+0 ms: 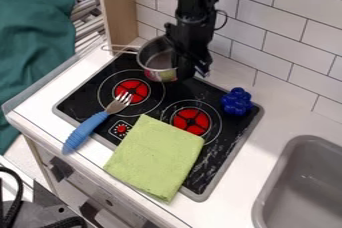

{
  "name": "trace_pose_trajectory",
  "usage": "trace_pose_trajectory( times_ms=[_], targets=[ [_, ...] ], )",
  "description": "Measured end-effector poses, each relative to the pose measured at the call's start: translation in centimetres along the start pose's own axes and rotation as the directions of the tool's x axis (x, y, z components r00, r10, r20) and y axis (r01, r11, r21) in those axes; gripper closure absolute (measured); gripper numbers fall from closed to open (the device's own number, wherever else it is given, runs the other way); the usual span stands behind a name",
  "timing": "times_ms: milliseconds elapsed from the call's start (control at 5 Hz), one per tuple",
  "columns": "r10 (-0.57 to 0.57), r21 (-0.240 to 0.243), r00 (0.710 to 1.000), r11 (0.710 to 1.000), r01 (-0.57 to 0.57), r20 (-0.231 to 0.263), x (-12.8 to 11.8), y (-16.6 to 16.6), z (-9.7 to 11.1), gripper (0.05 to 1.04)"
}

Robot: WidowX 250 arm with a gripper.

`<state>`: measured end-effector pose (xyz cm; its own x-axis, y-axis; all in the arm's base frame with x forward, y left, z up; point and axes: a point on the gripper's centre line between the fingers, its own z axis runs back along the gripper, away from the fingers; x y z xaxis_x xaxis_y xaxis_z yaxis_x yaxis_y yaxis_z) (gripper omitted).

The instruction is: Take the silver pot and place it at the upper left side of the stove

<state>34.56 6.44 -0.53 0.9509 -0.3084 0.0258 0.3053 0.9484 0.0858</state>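
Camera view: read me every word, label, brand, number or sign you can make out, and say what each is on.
No text can be read.
Dial print on the stove: small white marks around a red centre, too small to read.

This is a toy kitchen, judging by its stovetop with flat red burners, gray sink and white wall tiles.

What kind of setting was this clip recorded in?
Most likely a toy kitchen set up in a room: a black stove top with red burner discs sits in a white counter, a grey sink basin is beside it, and white wall tiles run behind.
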Motion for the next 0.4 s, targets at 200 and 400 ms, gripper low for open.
trace_pose_trajectory(
  times_ms=[200,400],
  targets=[
    [-0.01,-0.015,1.0,1.0,0.01,-0.019,-0.3,1.0,-2.4,1.024],
    [-0.002,-0.023,1.0,1.0,0.002,-0.015,-0.1,1.8,-3.6,0.997]
  ],
)
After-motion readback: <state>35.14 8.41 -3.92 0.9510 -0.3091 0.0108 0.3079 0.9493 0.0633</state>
